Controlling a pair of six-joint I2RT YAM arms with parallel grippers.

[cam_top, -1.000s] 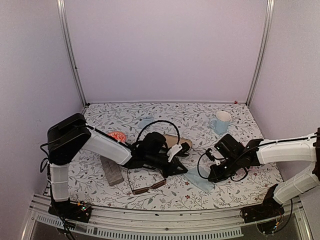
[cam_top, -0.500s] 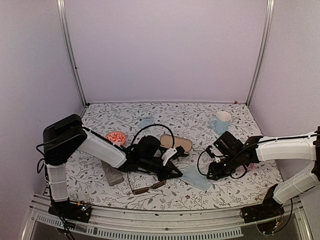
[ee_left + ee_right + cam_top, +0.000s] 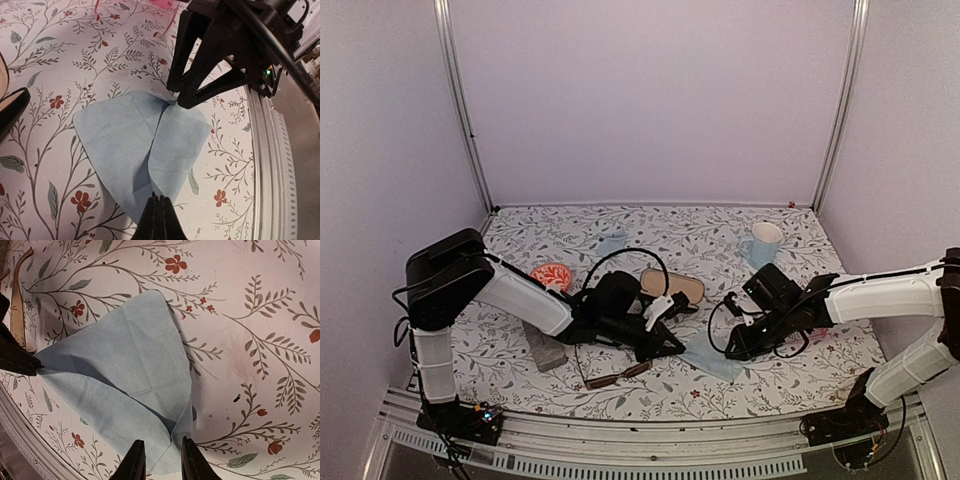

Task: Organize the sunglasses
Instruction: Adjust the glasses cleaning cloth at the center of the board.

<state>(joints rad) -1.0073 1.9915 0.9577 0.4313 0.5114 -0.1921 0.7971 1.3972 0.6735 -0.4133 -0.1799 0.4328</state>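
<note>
Both arms are reaching in low over the flowered bench (image 3: 720,225), and their tips meet over a pale blue cloth (image 3: 125,375) that lies partly folded near the front middle. The left tool (image 3: 157,201) has its jaws pressed right together, pinching one pointed corner of that cloth. From the other wrist you can see the corner drawn up to its dark tips. The right tool (image 3: 161,442) stands only a little open, its two fingers either side of the opposite corner. There is a clear gap between them, so it has hold of nothing. The thin brown sunglasses (image 3: 617,376) lie on the bench just in front of the left arm, close to the near edge, with nothing touching them. The pink-red sunglasses (image 3: 817,335) are off to the right. They are mostly tucked under the right forearm, so only a bit of pink shows and I cannot tell how they lie. Behind the left tool the black oval case (image 3: 672,286) sits open, showing a tan lining. The grey rectangular case (image 3: 546,347) lies to the left of the brown pair, beside the left arm. An orange bowl (image 3: 552,273) sits further back on the left. A pale blue mug (image 3: 761,243) stands upright towards the back right.
</note>
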